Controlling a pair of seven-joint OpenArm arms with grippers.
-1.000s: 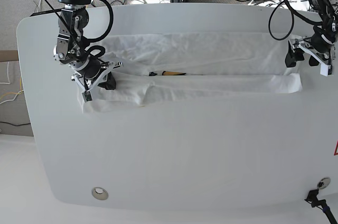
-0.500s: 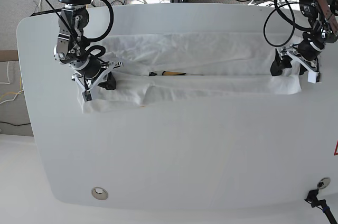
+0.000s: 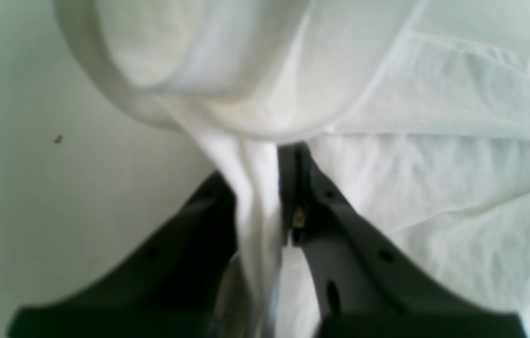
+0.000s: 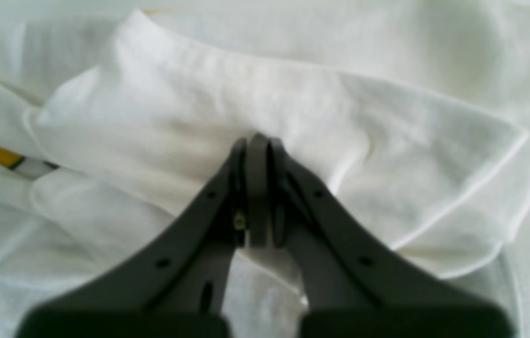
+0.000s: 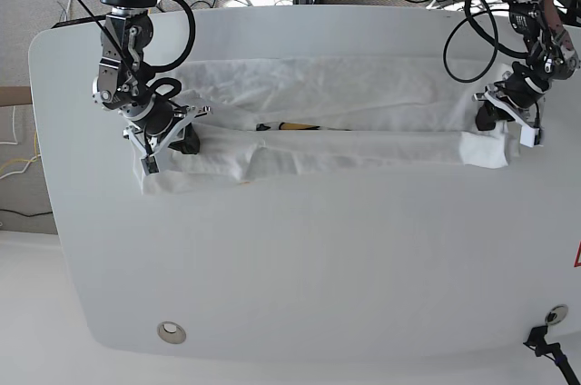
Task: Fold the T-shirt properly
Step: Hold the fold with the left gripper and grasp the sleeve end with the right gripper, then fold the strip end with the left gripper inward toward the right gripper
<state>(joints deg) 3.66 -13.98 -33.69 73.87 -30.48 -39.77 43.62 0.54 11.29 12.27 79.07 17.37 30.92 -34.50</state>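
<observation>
Left gripper (image 5: 505,122) clamped on the T-shirt (image 5: 345,117) end just now, ready to start the crosswise fold; right gripper (image 5: 168,138) pinched shut on cloth, unmoved

We see the T-shirt (image 5: 345,108) as thin white cloth, matt and finely creased, with a soft woven grain in the wrist views; its hem (image 3: 105,89) is a thicker, smoother band. The table (image 5: 300,258) is smooth and white, with a faint sheen near its far edge. The left gripper (image 3: 265,206) and right gripper (image 4: 255,188) have matt dark-grey plastic fingers. Near the table's near edge sits a shiny metal ring (image 5: 171,332).
</observation>
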